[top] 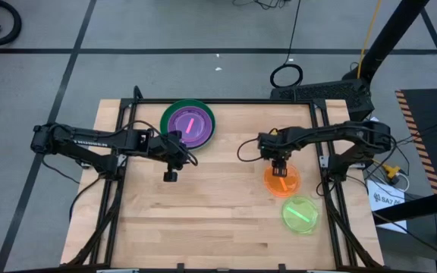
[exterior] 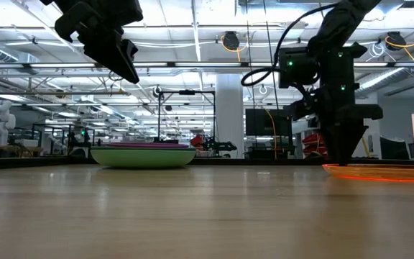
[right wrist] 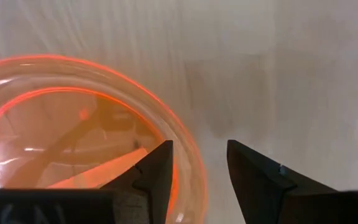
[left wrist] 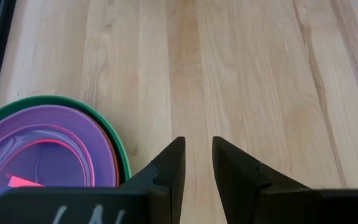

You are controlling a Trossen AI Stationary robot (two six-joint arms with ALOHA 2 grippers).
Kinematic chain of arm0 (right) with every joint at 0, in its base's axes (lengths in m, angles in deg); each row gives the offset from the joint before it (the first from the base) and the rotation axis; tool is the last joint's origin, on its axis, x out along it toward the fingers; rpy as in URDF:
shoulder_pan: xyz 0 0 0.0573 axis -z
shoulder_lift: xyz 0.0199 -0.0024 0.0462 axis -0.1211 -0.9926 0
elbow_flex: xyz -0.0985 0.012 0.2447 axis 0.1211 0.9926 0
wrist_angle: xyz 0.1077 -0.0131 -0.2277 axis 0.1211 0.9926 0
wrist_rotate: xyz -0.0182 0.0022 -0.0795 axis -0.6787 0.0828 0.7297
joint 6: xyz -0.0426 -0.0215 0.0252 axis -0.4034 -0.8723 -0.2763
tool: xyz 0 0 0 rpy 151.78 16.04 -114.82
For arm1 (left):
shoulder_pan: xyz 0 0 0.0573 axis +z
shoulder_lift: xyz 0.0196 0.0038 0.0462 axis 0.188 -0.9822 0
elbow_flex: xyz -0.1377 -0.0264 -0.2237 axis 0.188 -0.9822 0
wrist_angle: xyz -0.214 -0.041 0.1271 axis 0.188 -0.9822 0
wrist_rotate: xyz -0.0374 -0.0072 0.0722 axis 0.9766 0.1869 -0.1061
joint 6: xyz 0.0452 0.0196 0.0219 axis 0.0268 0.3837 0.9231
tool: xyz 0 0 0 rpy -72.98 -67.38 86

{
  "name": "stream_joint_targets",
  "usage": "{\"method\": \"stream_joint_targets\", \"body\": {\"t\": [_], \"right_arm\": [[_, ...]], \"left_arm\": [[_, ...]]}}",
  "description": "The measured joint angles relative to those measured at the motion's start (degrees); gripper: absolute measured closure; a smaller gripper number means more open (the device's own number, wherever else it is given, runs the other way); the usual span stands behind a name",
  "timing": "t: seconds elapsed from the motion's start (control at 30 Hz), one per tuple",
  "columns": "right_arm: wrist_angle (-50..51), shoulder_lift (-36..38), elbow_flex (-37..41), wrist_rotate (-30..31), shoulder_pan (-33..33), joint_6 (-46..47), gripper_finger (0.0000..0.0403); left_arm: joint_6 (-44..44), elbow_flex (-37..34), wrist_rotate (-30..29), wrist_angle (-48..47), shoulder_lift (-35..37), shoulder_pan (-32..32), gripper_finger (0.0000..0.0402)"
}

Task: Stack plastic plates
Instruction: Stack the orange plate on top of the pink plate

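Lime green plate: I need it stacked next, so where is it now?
In the high view the lime green plate lies on the table's right side near the front edge, just beyond the orange plate, where the right claw works.

Even overhead lighting; ceiling strip lights point(exterior: 192, 68) glare in the low view; the right wrist view is washed-out.

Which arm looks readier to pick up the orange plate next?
The right. Its gripper hangs open straight over the orange plate's rim, low to the table, while the left gripper hovers high beside the stack.
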Motion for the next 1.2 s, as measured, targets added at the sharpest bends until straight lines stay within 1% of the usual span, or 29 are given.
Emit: {"method": "stream_joint_targets", "body": {"t": [0.27,0.37,0.53,0.7,0.8,1.0,1.2], "right_arm": [[-2.0,-1.5,0.0,-0.8,0.0,-1.7,0.026],[-2.8,-1.4,0.0,-1.3,0.0,-2.2,0.0268],[-3.9,-1.4,0.0,-3.8,0.2,-2.4,0.0296],[-4.2,-1.4,0.0,-4.0,0.2,-2.7,0.0326],[-4.4,-1.4,0.0,-5.3,0.2,-3.6,0.0344],[-4.6,-1.4,0.0,-5.4,0.2,-5.1,0.0393],[-4.6,-1.4,0.0,-7.0,0.2,-4.3,0.04]], "left_arm": [[0.2,0.0,0.0,0.0,0.0,0.0,0.0314],[0.2,0.0,0.0,0.0,0.0,0.0,0.0314],[0.2,0.0,0.0,0.0,0.0,0.0,0.0314],[0.2,0.0,0.0,0.0,0.0,0.0,0.0314],[0.2,0.0,0.0,0.0,0.0,0.0,0.0314],[0.4,0.0,0.0,0.0,0.0,0.0,0.0314],[0.6,0.0,0.0,0.1,0.0,0.0,0.0314]]}}
